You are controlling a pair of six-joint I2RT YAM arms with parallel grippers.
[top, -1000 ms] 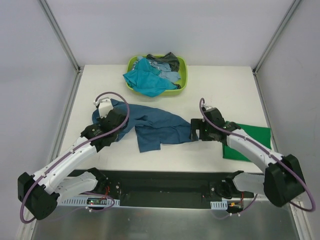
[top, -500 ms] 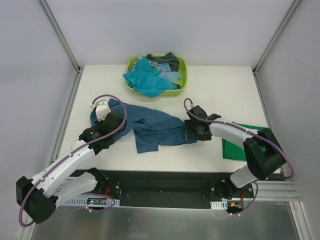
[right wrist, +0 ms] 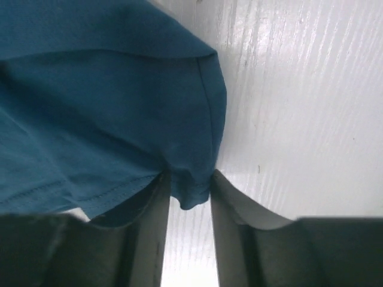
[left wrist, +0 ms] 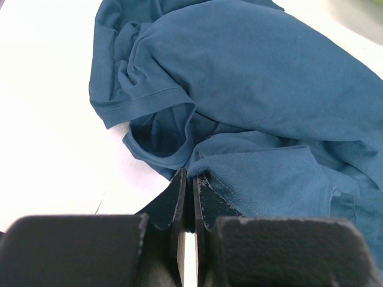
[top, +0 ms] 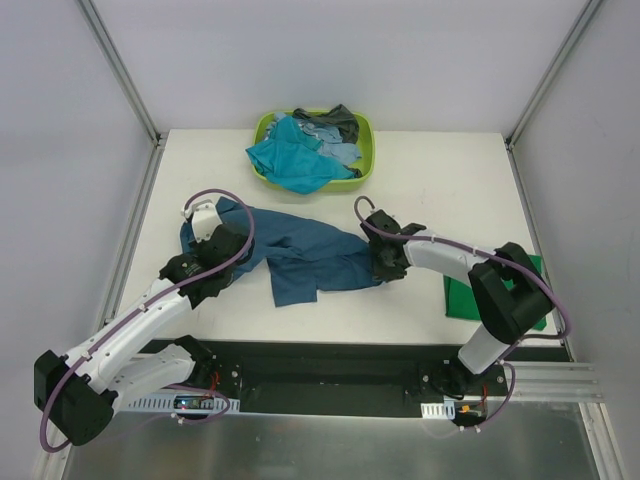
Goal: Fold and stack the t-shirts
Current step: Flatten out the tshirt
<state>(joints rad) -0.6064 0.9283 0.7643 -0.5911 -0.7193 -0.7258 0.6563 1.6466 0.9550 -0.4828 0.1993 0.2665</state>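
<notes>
1. Near right: bright green t-shirt (top: pixel 460 300) flat on the surface (top: pixel 440 180), partly under the right arm. Judged already folded, base of the stack.
2. Right gripper (right wrist: pixel 185 197): jaws pinching a hem corner of the dark blue t-shirt (top: pixel 300 250), with cloth bunched between the two fingers. Sits at the shirt's right end in the top view.
3. Left gripper (left wrist: pixel 190 191): jaws clenched almost to touching on a stitched edge of the same shirt, at its left end.
4. Dark blue t-shirt mid-surface between the two grippers, crumpled and twisted, one flap hanging toward the near edge. Not yet spread.
5. Step in hand, as judged: spreading the dark blue t-shirt flat ahead of folding.
6. Next move likely calls for drawing the two held points apart to take out the twist, keeping both pinches firm, then laying the cloth flat clear of the green one.
7. Far edge: lime-green basket (top: pixel 262 125) holding the teal t-shirt (top: pixel 290 160), light blue t-shirt (top: pixel 335 150) and dark grey t-shirt (top: pixel 340 120), heaped and unfolded.
8. No brand, label or legible writing found in any view.
</notes>
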